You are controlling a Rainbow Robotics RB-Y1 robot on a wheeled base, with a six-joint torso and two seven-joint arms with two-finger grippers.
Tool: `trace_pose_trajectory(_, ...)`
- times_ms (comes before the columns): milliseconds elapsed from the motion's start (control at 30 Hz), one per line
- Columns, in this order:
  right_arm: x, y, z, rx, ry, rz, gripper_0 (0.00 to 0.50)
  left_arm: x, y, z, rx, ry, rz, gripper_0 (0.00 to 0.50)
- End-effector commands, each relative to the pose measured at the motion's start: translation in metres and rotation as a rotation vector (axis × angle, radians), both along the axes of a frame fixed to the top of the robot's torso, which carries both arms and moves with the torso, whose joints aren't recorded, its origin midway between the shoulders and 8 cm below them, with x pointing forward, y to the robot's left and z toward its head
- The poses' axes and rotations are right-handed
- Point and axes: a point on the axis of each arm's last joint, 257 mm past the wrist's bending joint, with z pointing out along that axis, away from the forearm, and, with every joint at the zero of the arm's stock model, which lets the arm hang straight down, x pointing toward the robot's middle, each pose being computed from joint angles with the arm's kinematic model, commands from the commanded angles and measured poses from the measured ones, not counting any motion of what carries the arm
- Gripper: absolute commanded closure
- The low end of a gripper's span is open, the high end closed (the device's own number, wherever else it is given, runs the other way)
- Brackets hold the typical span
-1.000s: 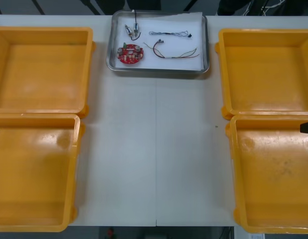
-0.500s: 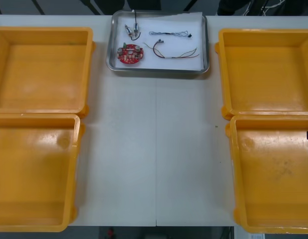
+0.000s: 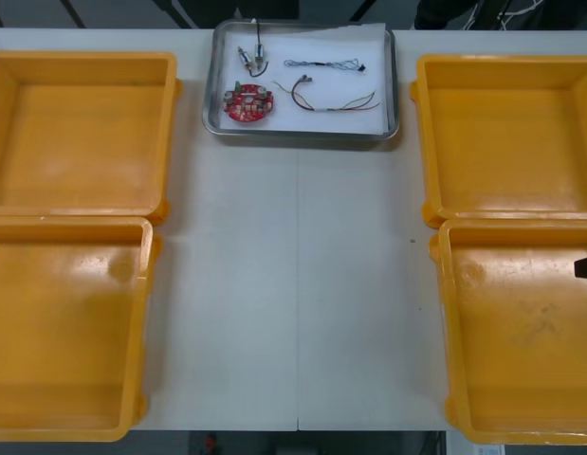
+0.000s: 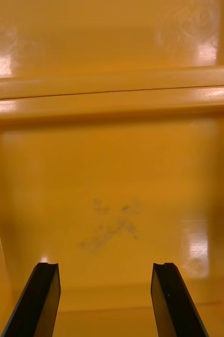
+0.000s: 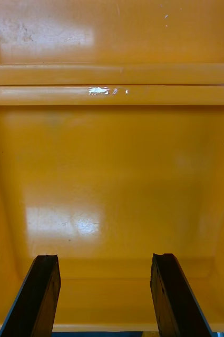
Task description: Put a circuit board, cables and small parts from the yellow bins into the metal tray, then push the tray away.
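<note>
The metal tray (image 3: 301, 136) sits at the far edge of the surface. On its white inside lie the red circuit board (image 3: 248, 103), the twisted blue and white cable (image 3: 323, 64), the red and yellow cable (image 3: 326, 100) and the small metal parts (image 3: 247, 59).

My right end effector (image 4: 105, 267) hangs released, fingers apart, over the bare floor of a yellow bin (image 4: 112, 174) well to the tray's right and nearer me. My left end effector (image 5: 105, 258), equally released, hangs over its twin bin (image 5: 112, 174) well to the tray's left.

I judge loading and the push done. What remains is only to draw both arms clear, keeping off the bin walls.
</note>
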Motion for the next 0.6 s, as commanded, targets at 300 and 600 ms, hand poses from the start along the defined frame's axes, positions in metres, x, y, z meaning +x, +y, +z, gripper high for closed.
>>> trace_pose_trajectory(300,-0.008,0.0008,-0.0053,0.011,0.018,0.007,0.0,-0.0025,0.007,0.0086,0.029,-0.022,-0.009,0.0)
trace_pose_trajectory(600,-0.008,0.0008,-0.0053,0.011,0.018,0.007,0.0,-0.0025,0.007,0.0086,0.029,-0.022,-0.009,0.0)
